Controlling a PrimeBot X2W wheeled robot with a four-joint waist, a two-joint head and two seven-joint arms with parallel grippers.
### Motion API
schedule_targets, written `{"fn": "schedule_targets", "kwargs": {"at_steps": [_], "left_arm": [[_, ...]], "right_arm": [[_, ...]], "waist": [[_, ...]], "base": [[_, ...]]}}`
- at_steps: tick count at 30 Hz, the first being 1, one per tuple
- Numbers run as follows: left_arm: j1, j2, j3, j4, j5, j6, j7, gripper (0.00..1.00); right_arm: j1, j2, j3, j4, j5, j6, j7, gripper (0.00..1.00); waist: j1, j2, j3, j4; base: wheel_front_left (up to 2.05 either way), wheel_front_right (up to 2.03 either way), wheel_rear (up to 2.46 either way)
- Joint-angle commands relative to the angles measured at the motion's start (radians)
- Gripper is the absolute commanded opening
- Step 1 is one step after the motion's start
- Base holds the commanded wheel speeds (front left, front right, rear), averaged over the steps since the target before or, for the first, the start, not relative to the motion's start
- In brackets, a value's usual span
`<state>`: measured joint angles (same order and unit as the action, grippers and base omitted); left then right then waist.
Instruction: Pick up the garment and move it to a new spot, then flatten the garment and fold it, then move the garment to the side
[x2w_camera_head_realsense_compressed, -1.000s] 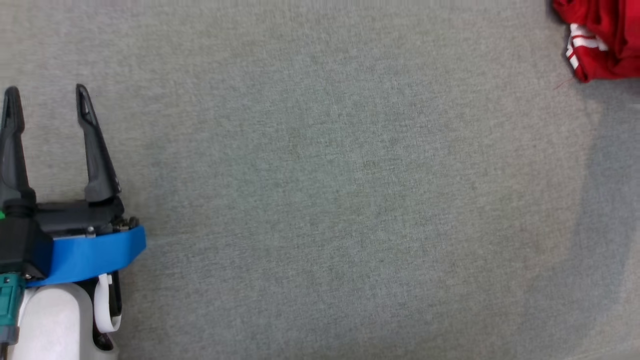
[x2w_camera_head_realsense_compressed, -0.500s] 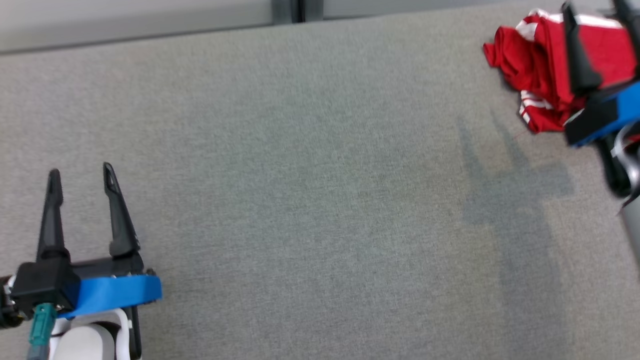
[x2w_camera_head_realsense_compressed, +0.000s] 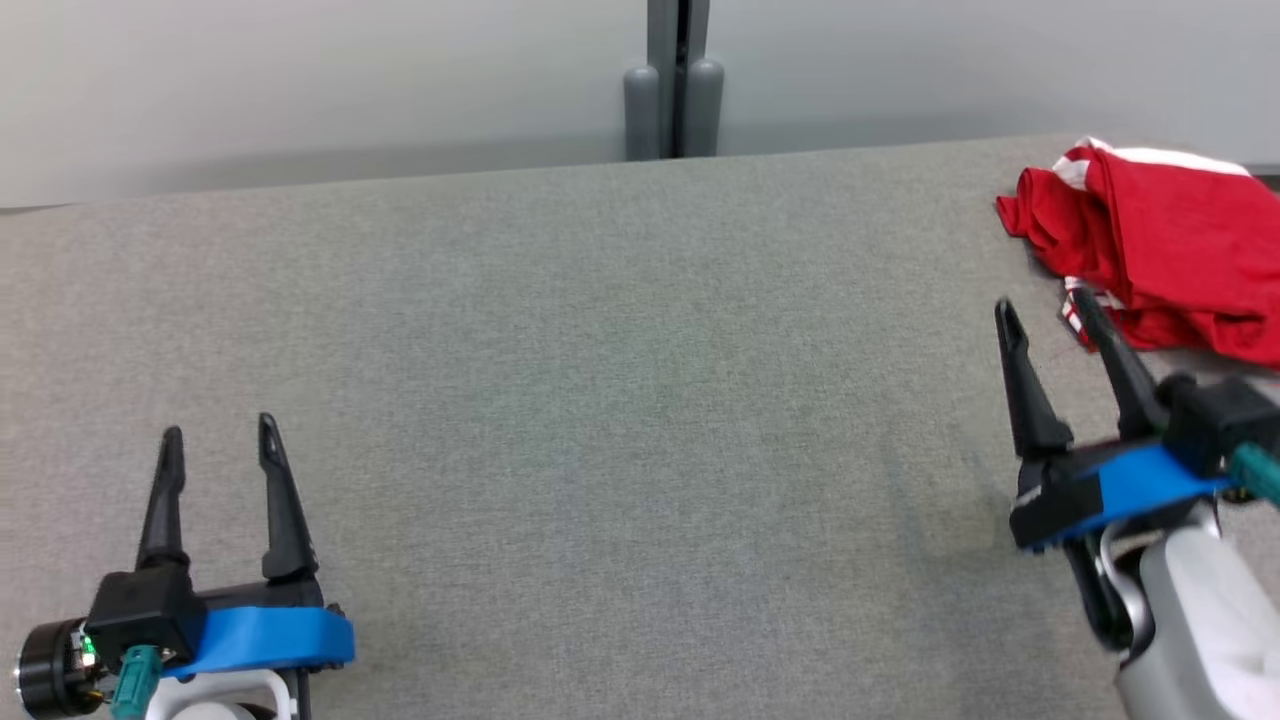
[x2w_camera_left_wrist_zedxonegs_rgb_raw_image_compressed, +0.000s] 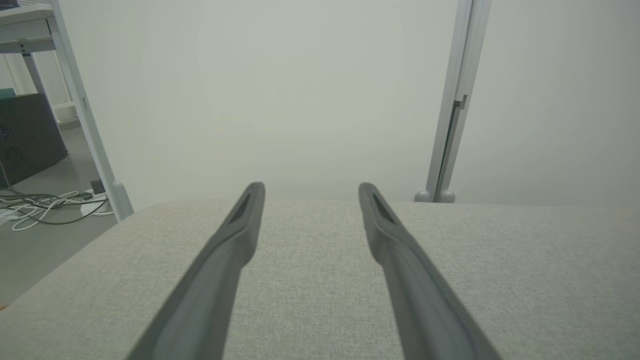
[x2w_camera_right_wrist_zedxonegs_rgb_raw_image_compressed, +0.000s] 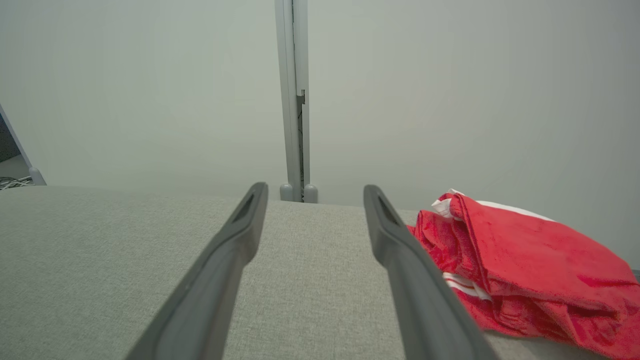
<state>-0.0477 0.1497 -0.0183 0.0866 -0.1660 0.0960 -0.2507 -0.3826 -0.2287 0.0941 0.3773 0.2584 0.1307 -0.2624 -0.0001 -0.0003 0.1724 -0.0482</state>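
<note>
In the head view the left gripper (x2w_camera_head_realsense_compressed: 219, 426) sits at about 8 o'clock, its two long dark fingers (x2w_camera_head_realsense_compressed: 284, 510) spread wide apart and pointing to 12. The left blue band (x2w_camera_head_realsense_compressed: 262, 637) wraps its wrist, with a teal connector (x2w_camera_head_realsense_compressed: 135, 668) on the 9 o'clock side. The right gripper (x2w_camera_head_realsense_compressed: 1040, 300) sits at about 4 o'clock, its jaws likewise parted, leaning toward 11. The right blue band (x2w_camera_head_realsense_compressed: 1140, 482) slants up toward 2 o'clock, and the pale right forearm (x2w_camera_head_realsense_compressed: 1195, 620) runs off toward 5. In each wrist view the fingers rise from 6 o'clock with a broad gap between the tips
</note>
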Motion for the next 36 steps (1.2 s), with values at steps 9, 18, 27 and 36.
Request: {"fn": "schedule_targets", "kwargs": {"at_steps": [9, 18, 27, 36], "left_arm": [[-0.002, -0.003, -0.023, 0.066, -0.008, -0.015, -0.008, 1.0], [0.018, 0.006, -0.032, 0.09, -0.018, -0.015, 0.002, 1.0], [0.029, 0.014, -0.039, 0.078, -0.036, -0.022, 0.03, 1.0], [0.034, 0.022, -0.043, 0.062, -0.042, -0.016, 0.041, 1.0]], "right_arm": [[0.219, 0.101, -0.079, -0.104, -0.071, 0.0, -0.003, 1.0], [0.311, 0.155, -0.122, -0.169, -0.136, 0.0, 0.005, 1.0], [0.325, 0.175, -0.145, -0.201, -0.157, 0.0, 0.046, 1.0], [0.327, 0.178, -0.149, -0.218, -0.154, 0.0, 0.059, 1.0]], "waist": [[0.0001, 0.0003, -0.046, 0.033], [0.0001, 0.0003, -0.091, 0.039], [0.0001, 0.0003, -0.106, 0.037], [0.0001, 0.0003, -0.101, 0.041]], "base": [[0.0, 0.0, 0.0], [0.0, 0.0, 0.0], [0.0, 0.0, 0.0], [0.0, 0.0, 0.0]]}}
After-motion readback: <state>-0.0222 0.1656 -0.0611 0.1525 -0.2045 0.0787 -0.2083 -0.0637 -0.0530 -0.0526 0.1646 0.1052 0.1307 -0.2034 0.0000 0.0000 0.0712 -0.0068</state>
